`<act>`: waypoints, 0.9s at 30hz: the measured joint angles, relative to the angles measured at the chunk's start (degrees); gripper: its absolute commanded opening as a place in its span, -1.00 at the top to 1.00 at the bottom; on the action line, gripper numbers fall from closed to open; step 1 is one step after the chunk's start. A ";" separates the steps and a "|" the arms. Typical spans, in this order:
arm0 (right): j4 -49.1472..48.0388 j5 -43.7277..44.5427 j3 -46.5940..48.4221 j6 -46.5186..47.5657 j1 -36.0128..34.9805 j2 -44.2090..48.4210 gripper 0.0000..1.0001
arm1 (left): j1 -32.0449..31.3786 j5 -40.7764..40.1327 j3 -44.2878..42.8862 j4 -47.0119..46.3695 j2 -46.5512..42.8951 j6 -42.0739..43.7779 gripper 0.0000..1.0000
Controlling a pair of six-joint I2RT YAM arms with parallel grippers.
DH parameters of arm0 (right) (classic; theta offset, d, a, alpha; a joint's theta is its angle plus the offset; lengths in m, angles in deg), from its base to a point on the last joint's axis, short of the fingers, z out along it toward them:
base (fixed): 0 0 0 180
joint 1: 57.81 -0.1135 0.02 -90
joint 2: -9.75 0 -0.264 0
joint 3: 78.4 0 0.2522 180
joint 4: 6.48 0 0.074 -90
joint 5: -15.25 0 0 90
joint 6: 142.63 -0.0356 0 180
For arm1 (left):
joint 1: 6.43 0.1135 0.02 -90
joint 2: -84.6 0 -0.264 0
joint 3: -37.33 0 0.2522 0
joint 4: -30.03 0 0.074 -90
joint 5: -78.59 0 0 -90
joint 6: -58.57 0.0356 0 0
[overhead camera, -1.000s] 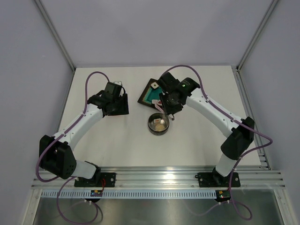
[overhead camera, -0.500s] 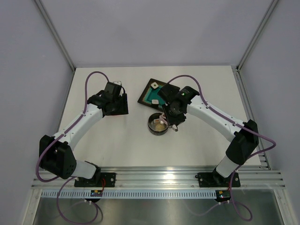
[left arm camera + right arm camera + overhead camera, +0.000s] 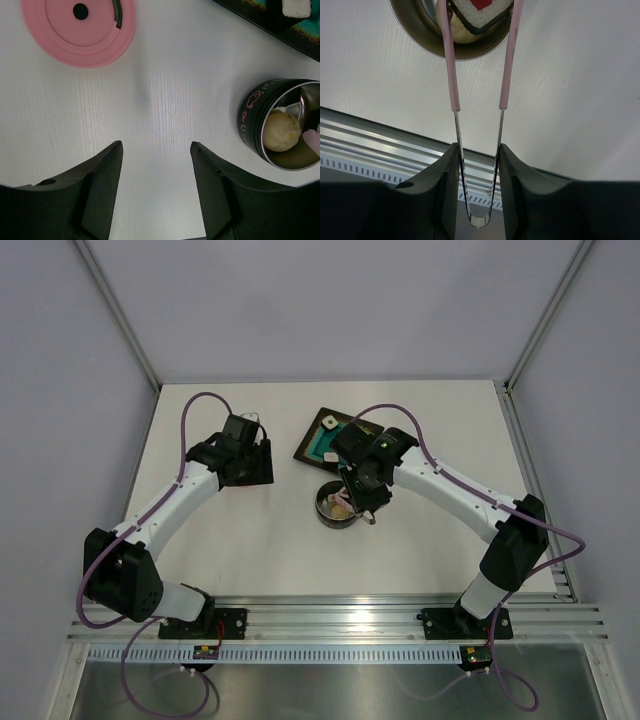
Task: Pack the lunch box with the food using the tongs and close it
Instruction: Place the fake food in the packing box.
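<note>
Since a second ago the right gripper [image 3: 358, 498] has swung from the square tray [image 3: 318, 445] toward 6 o'clock and now hangs over the lunch box [image 3: 323, 508]. Its black fingers [image 3: 442, 190] clamp the thin steel shanks of the tongs [image 3: 450, 70]. The tongs' matte pink tips pinch a white cube [image 3: 479, 12] with a red patch and a dark edge over the round, shiny steel bowl. Inside lies a smooth, rounded beige piece [image 3: 281, 131]; the bowl's outer wall is glossy dark with pink print. The left gripper [image 3: 155, 147] has not moved, its jaws apart over the bare white table [image 3: 165, 90]. The flat round pink lid [image 3: 75, 35] lies at its 11 o'clock. Another white piece [image 3: 329, 423] sits on the tray.
</note>
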 measured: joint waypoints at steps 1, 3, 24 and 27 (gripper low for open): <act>0.02 0.00 0.00 0.00 -0.17 -0.20 0.92 | 0.00 0.00 0.00 0.00 0.00 0.00 -0.22; 0.02 0.00 0.00 0.00 -0.35 -0.57 0.90 | 0.00 0.00 0.00 0.00 0.00 0.00 -0.22; 0.02 0.33 0.15 -0.59 -0.79 -0.81 0.11 | 0.00 0.02 0.00 -0.02 0.00 0.00 -0.22; 0.00 0.35 0.20 -0.63 -0.98 -0.81 0.10 | 0.00 0.02 0.00 -0.02 0.00 0.00 -0.22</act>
